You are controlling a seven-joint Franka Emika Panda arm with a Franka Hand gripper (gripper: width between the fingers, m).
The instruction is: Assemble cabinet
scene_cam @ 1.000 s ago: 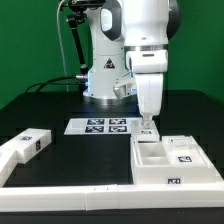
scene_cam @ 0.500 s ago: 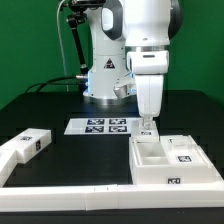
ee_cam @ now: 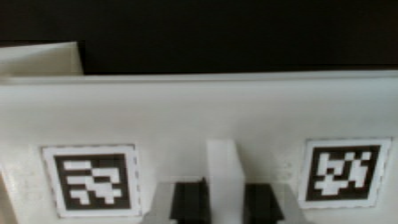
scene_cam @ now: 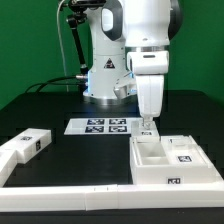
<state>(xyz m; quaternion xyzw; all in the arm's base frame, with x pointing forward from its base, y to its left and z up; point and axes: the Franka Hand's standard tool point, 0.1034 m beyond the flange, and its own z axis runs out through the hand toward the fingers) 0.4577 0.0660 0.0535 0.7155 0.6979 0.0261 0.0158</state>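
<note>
gripping a thin flat rib (ee_cam: 222,165) of the boxy white plastic cabinet (scene_cam: 150,175), hand (scene_cam: 148,130) clenched.

- The cabinet (scene_cam: 150,165) is shown in white, marked with black-and-white square tags (ee_cam: 89,180).
- The small block (scene_cam: 25,148) is white, with two such tags.
- The marker board (scene_cam: 103,125) is white, printed with black-and-white tags.
- The table (scene_cam: 90,155) is black.
- The backdrop (scene_cam: 30,40) is green.
- The rail (scene_cam: 60,197) is white.
- In the blurred wrist view, the tags' inner pattern seems blocky.
</note>
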